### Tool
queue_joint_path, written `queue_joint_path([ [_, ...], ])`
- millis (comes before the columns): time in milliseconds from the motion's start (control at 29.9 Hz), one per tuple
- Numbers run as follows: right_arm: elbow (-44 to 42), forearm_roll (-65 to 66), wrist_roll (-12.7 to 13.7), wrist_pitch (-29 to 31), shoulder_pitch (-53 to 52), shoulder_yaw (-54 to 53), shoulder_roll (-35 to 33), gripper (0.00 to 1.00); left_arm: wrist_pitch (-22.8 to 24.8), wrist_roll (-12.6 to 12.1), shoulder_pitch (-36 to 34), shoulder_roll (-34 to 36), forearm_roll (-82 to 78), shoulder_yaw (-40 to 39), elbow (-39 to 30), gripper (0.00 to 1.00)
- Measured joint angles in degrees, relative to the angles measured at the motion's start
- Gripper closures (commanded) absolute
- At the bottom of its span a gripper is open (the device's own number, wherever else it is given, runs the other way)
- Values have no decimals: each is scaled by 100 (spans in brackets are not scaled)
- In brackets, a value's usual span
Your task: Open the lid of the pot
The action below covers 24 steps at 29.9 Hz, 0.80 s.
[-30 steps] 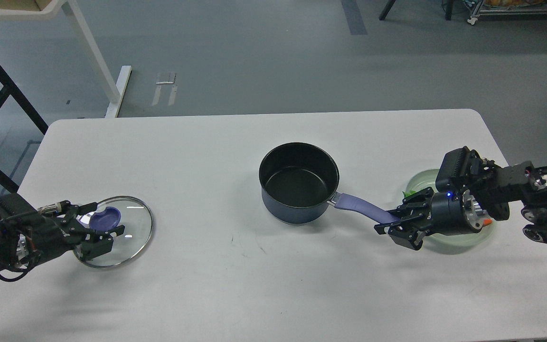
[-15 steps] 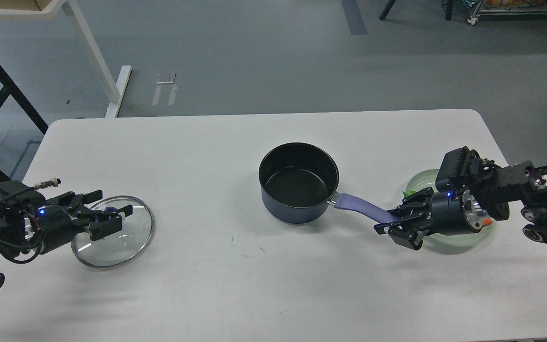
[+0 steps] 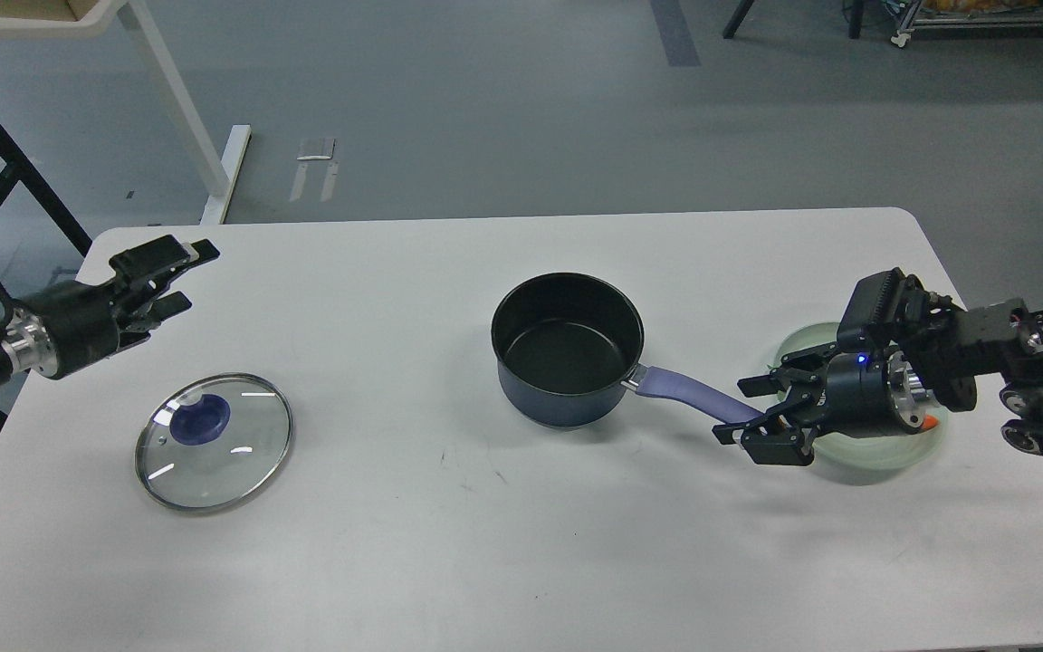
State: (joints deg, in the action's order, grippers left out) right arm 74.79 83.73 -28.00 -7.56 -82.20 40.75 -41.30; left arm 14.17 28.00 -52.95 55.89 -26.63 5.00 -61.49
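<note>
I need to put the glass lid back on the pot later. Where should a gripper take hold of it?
Grip the blue-purple knob at the centre of the lid, coming straight down from above. The lid lies flat on the table with its knob facing up, and its thin steel rim sits flush against the surface, leaving little to pinch.

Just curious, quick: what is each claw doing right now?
Left gripper: open, holding nothing.
Right gripper: open around the pot handle's end, not clamped.

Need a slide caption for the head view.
Round clear glass lid flat on white table, left of open dark navy saucepan.
</note>
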Motion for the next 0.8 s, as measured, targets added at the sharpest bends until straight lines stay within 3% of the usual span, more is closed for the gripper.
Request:
queue_joint_path([
  [401, 29, -2548, 0, 11, 74, -1432, -731, 1, 96, 0, -4, -302, 1321, -540, -2, 1],
  [635, -92, -5062, 0, -10, 1345, -3328, -858, 0, -69, 0, 52, -700, 1828, -972, 102, 1],
  [802, -421, -6135, 1, -85, 2338, -4611, -456, 0, -465, 0, 67, -1148, 2054, -1051, 412, 1],
])
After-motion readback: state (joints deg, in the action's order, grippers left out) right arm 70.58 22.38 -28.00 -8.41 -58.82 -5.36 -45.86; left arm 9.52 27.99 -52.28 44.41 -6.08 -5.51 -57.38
